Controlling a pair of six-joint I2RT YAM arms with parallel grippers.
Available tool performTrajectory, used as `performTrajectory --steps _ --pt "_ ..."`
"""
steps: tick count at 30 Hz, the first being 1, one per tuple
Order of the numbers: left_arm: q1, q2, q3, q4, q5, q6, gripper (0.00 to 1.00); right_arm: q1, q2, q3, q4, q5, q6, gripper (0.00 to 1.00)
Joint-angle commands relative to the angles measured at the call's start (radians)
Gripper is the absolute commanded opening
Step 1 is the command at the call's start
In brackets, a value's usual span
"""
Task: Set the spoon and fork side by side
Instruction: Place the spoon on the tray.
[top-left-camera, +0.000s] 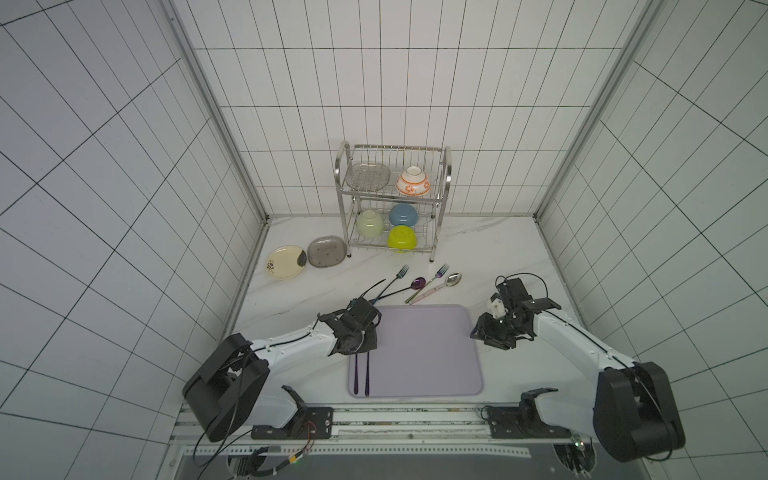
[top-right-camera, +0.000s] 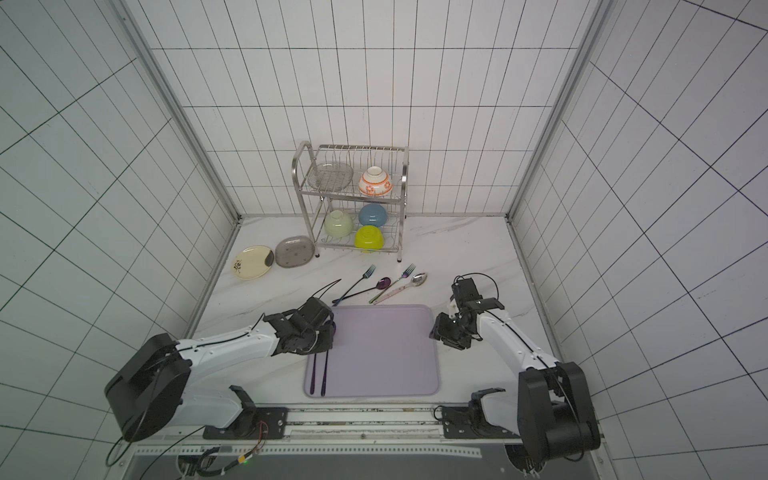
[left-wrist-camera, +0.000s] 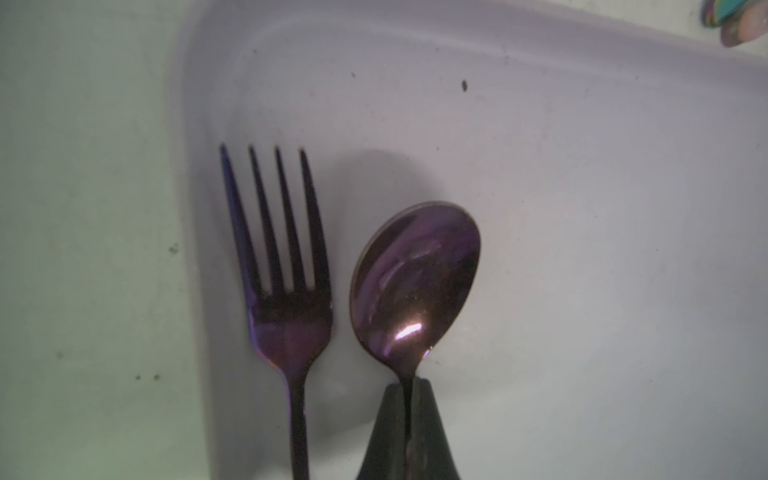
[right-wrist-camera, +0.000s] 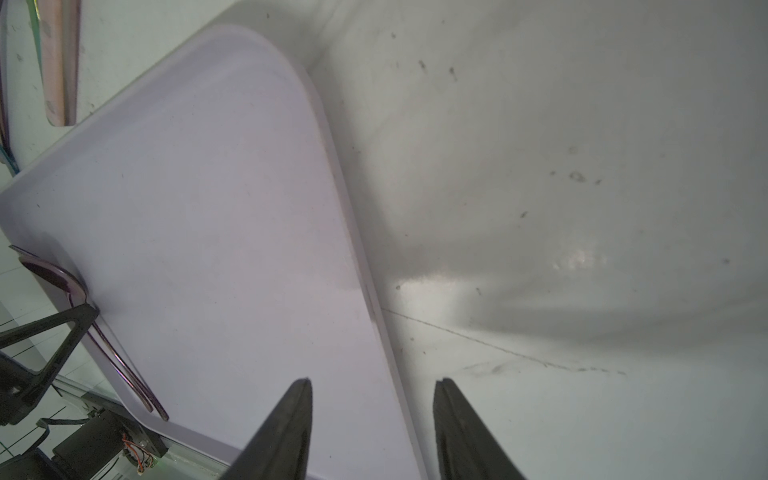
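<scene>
Your left gripper (left-wrist-camera: 409, 386) is clenched on the neck of the spoon (left-wrist-camera: 415, 282), parallel to the fork (left-wrist-camera: 282, 270) just beside at its 9 o'clock, along the tray's (left-wrist-camera: 540, 208) 9 o'clock edge, so seemingly only release remains, with your right gripper (right-wrist-camera: 374, 386) parted and empty at 3 o'clock.

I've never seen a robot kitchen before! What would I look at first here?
Probably the two shiny purple pieces near the left edge of the mat: the left gripper pinches the neck of the spoon, right beside the fork lying on the mat. Next, the metal rack at the back wall, where a yellow bowl glows on the lower shelf. The right gripper hangs open over the mat's right edge.
</scene>
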Motion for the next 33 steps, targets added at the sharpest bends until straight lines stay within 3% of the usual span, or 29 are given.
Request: performTrajectory --steps 1,18,33 --pt "-0.002 0.010 0.018 0.015 -0.020 -0.014 0.00 0.010 -0.007 -0.012 -0.013 -0.005 0.006 0.50" --pt "-0.001 0.025 0.018 0.023 -0.009 -0.025 0.00 0.011 0.006 -0.011 -0.004 -0.006 0.006 0.50" --pt "-0.001 -0.054 0.045 -0.012 0.003 -0.005 0.34 0.010 0.001 -0.015 -0.001 -0.006 0.014 0.51"
